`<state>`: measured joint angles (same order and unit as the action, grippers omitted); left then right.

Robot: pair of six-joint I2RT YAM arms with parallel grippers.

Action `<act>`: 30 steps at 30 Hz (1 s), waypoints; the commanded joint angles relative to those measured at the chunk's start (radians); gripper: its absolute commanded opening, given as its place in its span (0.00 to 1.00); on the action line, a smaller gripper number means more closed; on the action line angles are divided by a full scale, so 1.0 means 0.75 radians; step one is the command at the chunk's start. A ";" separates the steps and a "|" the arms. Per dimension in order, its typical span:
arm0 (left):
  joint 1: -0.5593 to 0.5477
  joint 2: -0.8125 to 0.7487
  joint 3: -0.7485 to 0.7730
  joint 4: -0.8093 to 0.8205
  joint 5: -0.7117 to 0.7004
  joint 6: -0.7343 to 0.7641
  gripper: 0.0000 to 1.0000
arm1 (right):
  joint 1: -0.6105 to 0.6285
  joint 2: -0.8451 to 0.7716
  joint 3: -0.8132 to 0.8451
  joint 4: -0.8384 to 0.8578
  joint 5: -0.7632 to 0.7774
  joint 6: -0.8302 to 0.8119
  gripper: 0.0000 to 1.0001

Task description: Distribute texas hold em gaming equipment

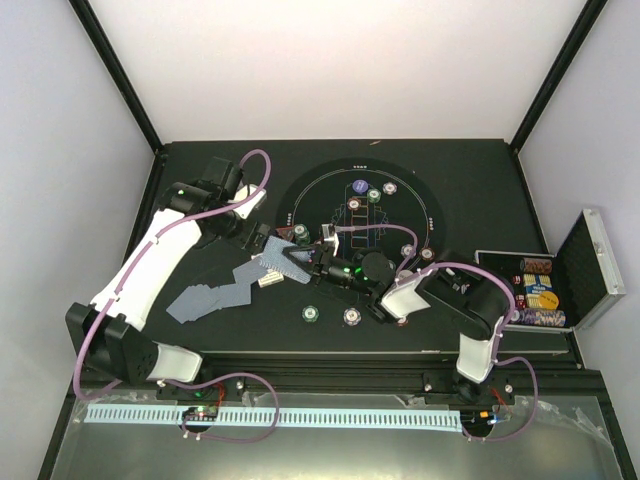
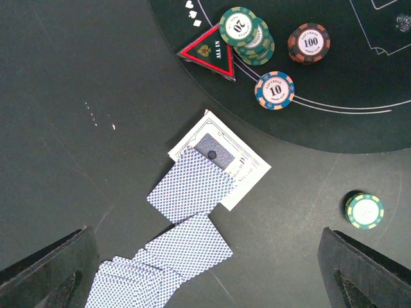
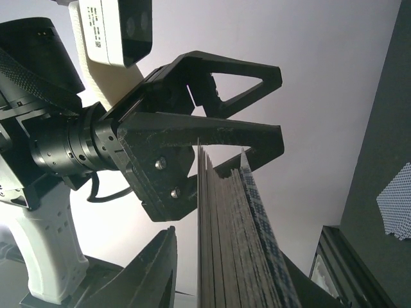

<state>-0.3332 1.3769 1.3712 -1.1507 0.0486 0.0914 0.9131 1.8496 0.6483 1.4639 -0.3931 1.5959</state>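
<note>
**Ana:** Right gripper [image 1: 308, 262] first. What has it got?

**Ben:** It's clamped on a thick deck [image 3: 231, 244], I'd say. The deck stands edge-on out of its fingers, blue backs to one side, lifted off the table [image 1: 460, 180]. One finger [image 3: 157, 269] shows a sliver of light beside the stack, so the real contact lies out of frame.

**Ana:** And the left gripper [image 3: 273, 108]?

**Ben:** It's spread wide and holding nothing. It hangs near the deck's top edge. Whether it touches, I cannot tell.

**Ana:** What could go wrong?

**Ben:** If those fingers close off-centre, they may drag out several cards rather than one. The deck seems gripped only at its low end, so it could splay and spill onto the loose cards [image 2: 189, 186] fanned on the table. The two grippers are also close enough to knock each other.

**Ana:** Poses?

**Ben:** The right arm folds at the elbow and reaches left across the table, wrist tipped upward. The left arm runs far out, then bends back toward centre, gripper pointing down.

**Ana:** Farther out?

**Ben:** A red triangle [image 2: 209, 51], a green chip stack [image 2: 247, 32] and a red-brown chip [image 2: 309, 42] lie on the round mat [image 2: 359, 83]. The open case [image 1: 600, 260] sits well off to the right.
</note>
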 commanded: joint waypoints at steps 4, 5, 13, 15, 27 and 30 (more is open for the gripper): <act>0.002 -0.002 0.036 0.020 0.037 -0.032 0.96 | 0.007 0.024 0.033 0.082 0.016 -0.009 0.32; 0.001 -0.002 0.032 0.022 0.041 -0.033 0.95 | 0.006 0.026 0.036 0.084 0.017 -0.005 0.31; 0.000 0.029 0.033 0.043 0.082 -0.047 0.96 | 0.007 0.035 0.025 0.083 0.037 0.017 0.11; 0.001 0.024 0.042 0.050 0.084 -0.038 0.96 | 0.004 0.034 0.019 0.081 0.045 0.025 0.09; 0.239 -0.314 -0.076 -0.080 0.478 1.325 0.99 | -0.028 0.036 -0.040 0.069 -0.005 0.046 0.05; 0.232 -0.445 -0.169 -0.233 0.632 1.695 0.99 | -0.029 0.047 -0.008 0.034 -0.047 0.043 0.05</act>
<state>-0.1562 1.1412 1.3106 -1.1389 0.3191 0.8402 0.8959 1.8671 0.6197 1.4658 -0.3927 1.6302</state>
